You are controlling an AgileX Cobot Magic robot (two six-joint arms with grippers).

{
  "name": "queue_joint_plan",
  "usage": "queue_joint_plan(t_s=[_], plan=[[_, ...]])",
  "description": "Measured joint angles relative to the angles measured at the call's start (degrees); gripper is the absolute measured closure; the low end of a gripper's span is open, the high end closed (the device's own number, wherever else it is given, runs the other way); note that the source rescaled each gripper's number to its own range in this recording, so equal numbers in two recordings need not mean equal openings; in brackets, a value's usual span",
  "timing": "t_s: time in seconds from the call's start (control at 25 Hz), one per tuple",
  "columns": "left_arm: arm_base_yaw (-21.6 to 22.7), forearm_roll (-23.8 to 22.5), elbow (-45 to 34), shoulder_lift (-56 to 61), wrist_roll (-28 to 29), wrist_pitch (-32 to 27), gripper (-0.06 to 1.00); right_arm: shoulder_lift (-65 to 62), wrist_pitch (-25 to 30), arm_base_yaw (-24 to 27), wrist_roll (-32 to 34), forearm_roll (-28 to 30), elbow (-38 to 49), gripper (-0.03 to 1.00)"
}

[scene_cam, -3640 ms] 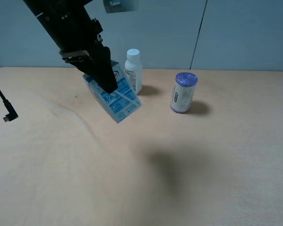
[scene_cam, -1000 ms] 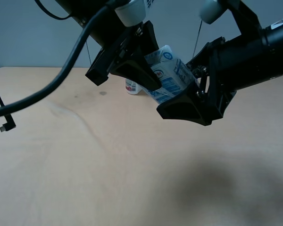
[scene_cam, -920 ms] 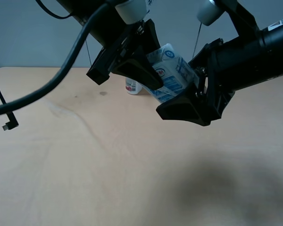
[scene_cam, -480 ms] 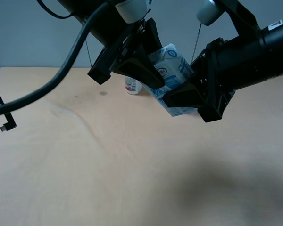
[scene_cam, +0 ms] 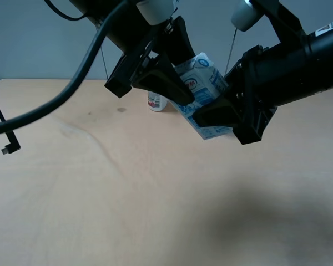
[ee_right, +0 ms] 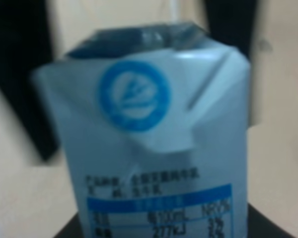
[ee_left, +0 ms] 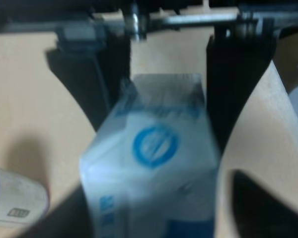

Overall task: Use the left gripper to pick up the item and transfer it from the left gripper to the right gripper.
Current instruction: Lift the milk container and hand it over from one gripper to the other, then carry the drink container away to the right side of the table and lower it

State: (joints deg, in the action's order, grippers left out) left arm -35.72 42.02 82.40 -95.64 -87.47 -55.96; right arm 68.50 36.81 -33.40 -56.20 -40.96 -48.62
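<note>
Item [scene_cam: 204, 77] found tilted in the air above the table [scene_cam: 100, 183], pinched on its upper part by the left gripper [scene_cam: 183, 77] and at its lower end by the right gripper [scene_cam: 225, 98], both claws pressed against its sides
</note>
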Motion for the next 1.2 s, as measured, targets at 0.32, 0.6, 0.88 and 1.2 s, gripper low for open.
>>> queue_joint_plan(t_s=[0.32, 0.6, 0.88, 1.2], plan=[[0.0, 0.19, 0.0, 0.0, 0.0, -0.69, -0.04, 0.19, 0.07, 0.0, 0.16, 0.07, 0.0, 0.97], [0.0, 0.92, 0.0, 0.11, 0.69, -0.57, -0.05, 0.19, 0.07, 0.0, 0.16, 0.07, 0.05, 0.97], [0.0, -1.47, 0.0, 3.27, 3.43, 0.8, -0.04, 0.19, 0.07, 0.0, 0.2, 0.07, 0.05, 0.97], [0.0, -12.3, 0.0, 9.26, 14.97, 0.7, -0.03, 0.19, 0.1, 0.0, 0.2, 0.07, 0.05, 0.97]])
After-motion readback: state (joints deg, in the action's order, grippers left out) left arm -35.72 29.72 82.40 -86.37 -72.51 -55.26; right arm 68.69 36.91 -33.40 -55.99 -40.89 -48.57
